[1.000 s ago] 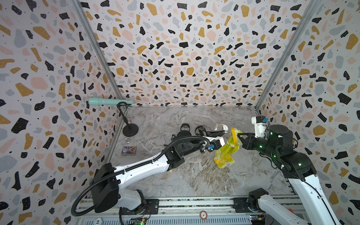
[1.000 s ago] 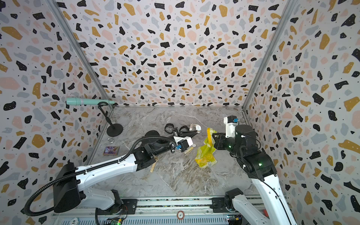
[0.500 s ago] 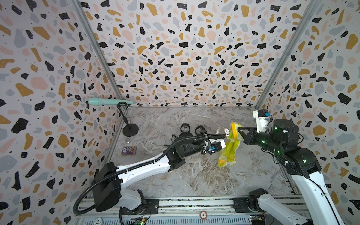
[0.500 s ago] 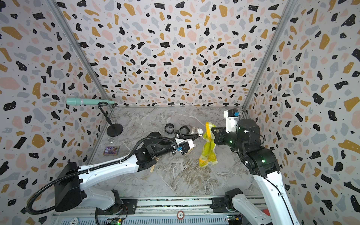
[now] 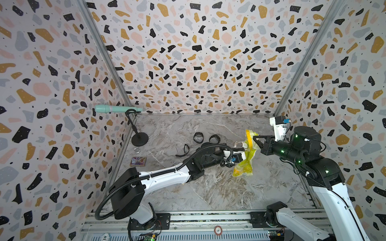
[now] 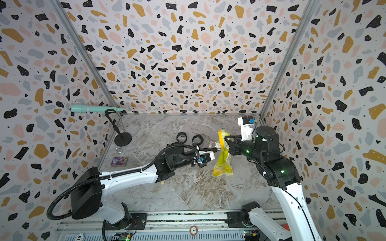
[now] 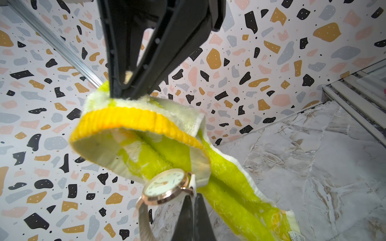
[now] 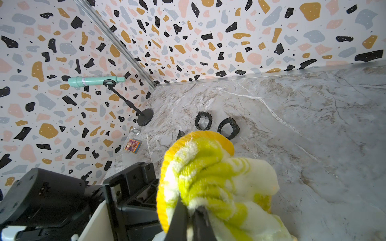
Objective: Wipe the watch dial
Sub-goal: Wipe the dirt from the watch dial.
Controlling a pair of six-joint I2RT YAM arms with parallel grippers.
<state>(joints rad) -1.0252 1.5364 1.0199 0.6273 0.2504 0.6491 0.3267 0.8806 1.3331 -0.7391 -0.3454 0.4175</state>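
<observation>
The left fingers (image 7: pixel 191 217) are pinched shut on the strap of the watch (image 7: pixel 167 185), right beside the case. They hold it in the air with its white dial tilted toward the right fingers (image 7: pixel 144 68). Those are clamped tight on the upper end of a yellow-green cloth (image 7: pixel 227 196). Its bunched, orange-edged fold sits just above the dial and presses against the far rim of the case; whether it touches the glass cannot be told. The rest of the cloth hangs below both pairs of fingers, its lower end down near the marble counter (image 5: pixel 208 187). In both top views the two pairs of fingers meet almost tip to tip, with the watch between them. Beyond the left fingers a black band (image 5: pixel 198 137) lies on the counter beside a second band (image 5: pixel 214 138)
</observation>
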